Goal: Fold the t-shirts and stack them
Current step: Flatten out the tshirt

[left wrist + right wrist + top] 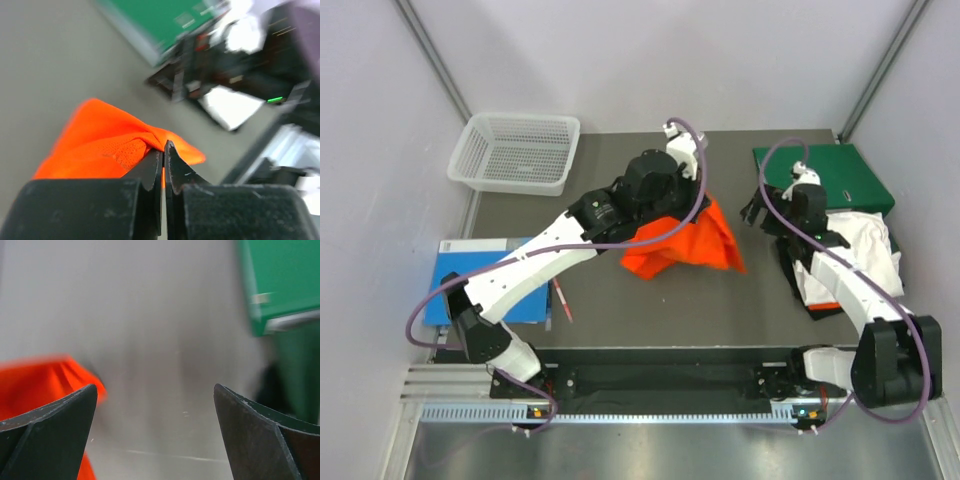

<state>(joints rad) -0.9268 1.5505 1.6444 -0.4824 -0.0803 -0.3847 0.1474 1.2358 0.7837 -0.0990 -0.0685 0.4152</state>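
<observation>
A crumpled orange t-shirt [685, 245] hangs in a bunch over the middle of the dark table. My left gripper [700, 192] is shut on its upper edge and holds it up; in the left wrist view the jaws [164, 150] pinch a fold of the orange shirt [100, 145]. My right gripper [757, 212] is open and empty, just right of the shirt; in its own view the gripper [155, 400] is over bare table with the orange shirt [40, 380] at the left. Folded shirts, white over dark [865, 245], lie at the right under the right arm.
A green binder [840, 170] lies at the back right, also in the right wrist view [285, 280]. A white mesh basket [515, 150] stands at the back left. A blue book [470, 280] and a red pen [563, 300] lie at the front left.
</observation>
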